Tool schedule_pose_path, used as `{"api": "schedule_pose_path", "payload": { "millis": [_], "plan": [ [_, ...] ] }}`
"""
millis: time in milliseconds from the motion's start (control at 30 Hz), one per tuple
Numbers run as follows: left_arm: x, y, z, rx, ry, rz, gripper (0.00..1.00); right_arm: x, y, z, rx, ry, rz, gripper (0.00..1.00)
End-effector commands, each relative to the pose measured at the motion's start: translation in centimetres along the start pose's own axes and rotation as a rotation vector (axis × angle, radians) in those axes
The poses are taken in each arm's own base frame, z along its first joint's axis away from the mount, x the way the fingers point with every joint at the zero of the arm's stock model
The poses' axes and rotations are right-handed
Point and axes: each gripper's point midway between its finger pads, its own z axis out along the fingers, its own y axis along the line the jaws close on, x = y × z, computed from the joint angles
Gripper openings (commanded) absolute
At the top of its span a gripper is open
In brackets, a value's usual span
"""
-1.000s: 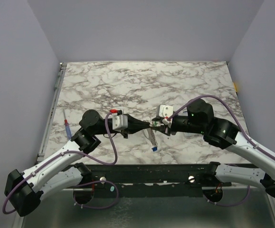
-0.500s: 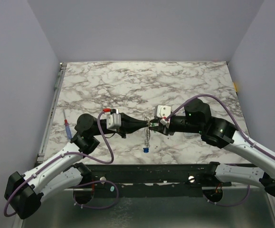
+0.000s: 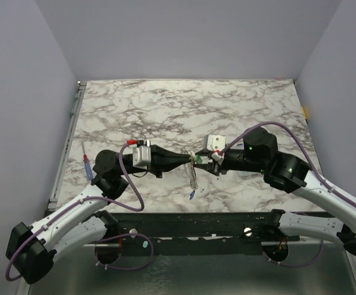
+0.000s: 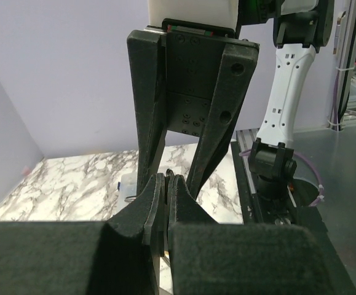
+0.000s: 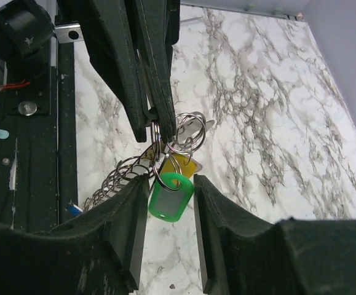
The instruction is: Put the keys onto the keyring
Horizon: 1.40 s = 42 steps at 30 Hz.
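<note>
One yellow key (image 5: 187, 166) mostly hidden behind green key (image 5: 171, 196)

The desk (image 3: 184, 104) is white with grey marble veining. A thin red-and-blue screwdriver (image 3: 87, 166) lies on it near the left edge, roughly along that edge, and a small clear box (image 4: 128, 186) rests mid-desk.

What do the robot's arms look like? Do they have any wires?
The left arm and the right arm have white links and chunky black joints. A purple cable loops along each. Their jaws are black, long and tapered.
</note>
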Motion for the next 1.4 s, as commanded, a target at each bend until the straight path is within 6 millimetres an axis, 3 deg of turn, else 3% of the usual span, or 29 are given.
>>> {"api": "schedule_pose_path", "payload": {
  "millis": [0,467,700,967,1233,1267,1367],
  "plan": [
    [-1.2,-0.5,0.0,0.024,-0.044,0.028,0.0,-2.3,0.2,-0.3,-0.02,-0.073,-0.002,0.42],
    [-1.3,-0.5,-0.1,0.021,-0.05,0.028,0.0,-4.3,0.4,-0.5,-0.059,-0.121,-0.01,0.44],
    [-1.4,-0.5,-0.2,0.018,-0.053,0.03,0.0,-4.1,0.7,0.3,-0.093,-0.11,-0.001,0.32],
    [-1.3,-0.4,-0.3,0.013,-0.051,0.03,0.0,-3.8,0.8,0.5,-0.099,-0.103,0.003,0.02],
    [-1.2,-0.3,-0.5,0.005,-0.05,0.042,0.0,-3.1,0.4,0.9,-0.088,-0.06,0.004,0.01],
    [-1.0,-0.2,-0.5,0.002,-0.046,0.041,0.01,-3.0,0.3,0.8,-0.085,-0.05,0.001,0.01],
    [-0.6,0.0,-0.6,-0.001,-0.035,0.03,0.21,-2.4,0.2,0.6,-0.076,-0.015,0.006,0.01]
  ]
}}
